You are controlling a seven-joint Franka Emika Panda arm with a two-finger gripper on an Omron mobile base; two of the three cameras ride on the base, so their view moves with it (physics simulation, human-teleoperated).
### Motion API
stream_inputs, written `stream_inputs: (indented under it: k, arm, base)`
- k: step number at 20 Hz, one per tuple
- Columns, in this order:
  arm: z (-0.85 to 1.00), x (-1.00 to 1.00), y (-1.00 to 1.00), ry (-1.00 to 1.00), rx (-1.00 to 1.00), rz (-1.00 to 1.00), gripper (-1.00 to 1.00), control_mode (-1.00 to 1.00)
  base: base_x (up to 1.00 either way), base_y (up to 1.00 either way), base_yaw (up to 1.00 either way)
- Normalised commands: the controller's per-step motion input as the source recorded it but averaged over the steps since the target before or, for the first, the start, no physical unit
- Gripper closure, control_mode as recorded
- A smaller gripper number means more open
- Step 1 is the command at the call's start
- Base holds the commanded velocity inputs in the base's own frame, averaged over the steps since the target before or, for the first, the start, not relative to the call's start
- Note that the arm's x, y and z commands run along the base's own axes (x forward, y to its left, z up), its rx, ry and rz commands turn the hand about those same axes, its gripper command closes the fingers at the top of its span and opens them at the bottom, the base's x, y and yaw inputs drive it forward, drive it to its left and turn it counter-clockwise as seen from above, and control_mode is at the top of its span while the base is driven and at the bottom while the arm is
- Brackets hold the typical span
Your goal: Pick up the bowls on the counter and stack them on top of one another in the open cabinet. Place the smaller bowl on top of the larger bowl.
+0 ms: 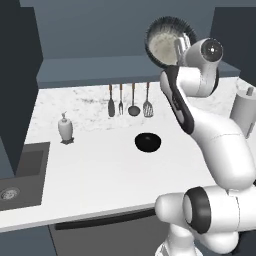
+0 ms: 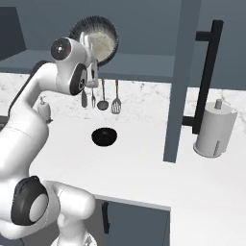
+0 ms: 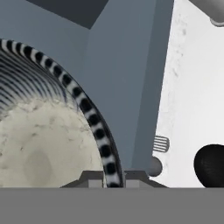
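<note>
Gripper (image 3: 114,178) clamped on rim of larger bowl (image 1: 165,44), one finger each side of the wall. Bowl held tipped on edge, up in front of the open cabinet (image 1: 100,70), above its shelf board, pale speckled inside facing cams, nothing in it. Smaller bowl (image 1: 148,142) upright mid counter (image 1: 90,170), nothing visible inside, well apart from the held one.

Count: 2 bowls, 4 utensils (image 1: 129,101) hanging on backsplash, 1 soap dispenser (image 1: 65,127) far left, 1 paper towel roll (image 2: 214,132) right, sink (image 1: 20,175) near left.
</note>
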Motion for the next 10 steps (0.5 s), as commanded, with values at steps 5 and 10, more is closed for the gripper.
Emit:
stream_inputs:
  k: [5, 10]
  arm:
    - [-0.28, 0.49, -0.04, 0.00, 0.02, 0.00, 1.00, -1.00]
    - [-0.22, 0.48, -0.06, 0.00, 0.00, 0.00, 1.00, -1.00]
  base:
    - [0.00, 0.00, 0.00]
    - [0.00, 0.00, 0.00]
